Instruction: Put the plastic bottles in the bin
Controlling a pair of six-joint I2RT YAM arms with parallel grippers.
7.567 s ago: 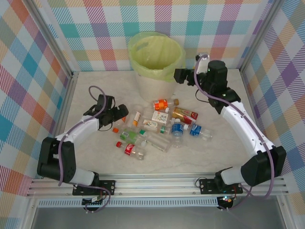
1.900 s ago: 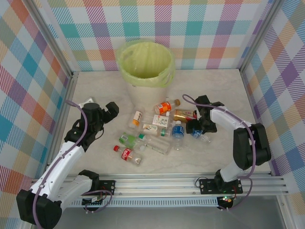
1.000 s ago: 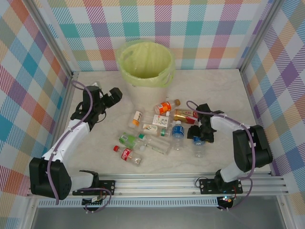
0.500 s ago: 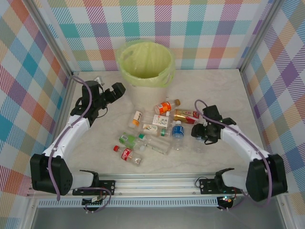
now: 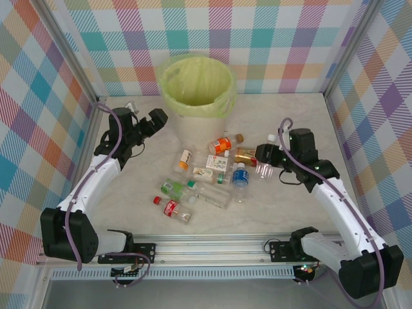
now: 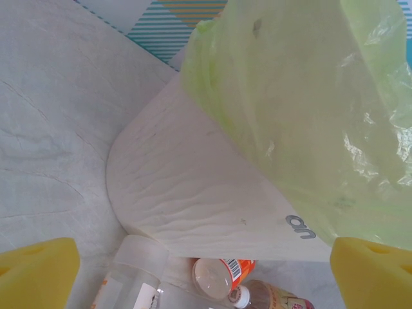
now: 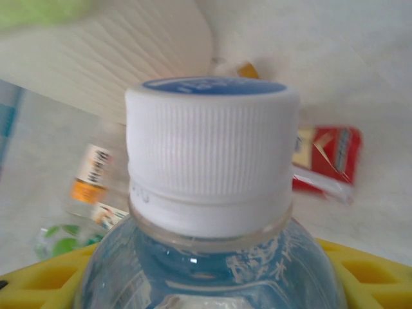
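The right claw (image 5: 265,156) grips a clear white-capped plastic bottle (image 7: 212,193) above the pale table (image 5: 290,212), beside the other small plastic bottles (image 5: 239,175) lying there, and farther back the left claw (image 5: 156,118) hangs wide open, empty, near the round white bag-lined bin (image 5: 193,123).

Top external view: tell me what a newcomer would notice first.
The yellow-green lined bin at the far side of the table dominates, with a litter of plastic bottles strewn before it at centre. The right end effector grips a white-capped bottle just right of that pile.
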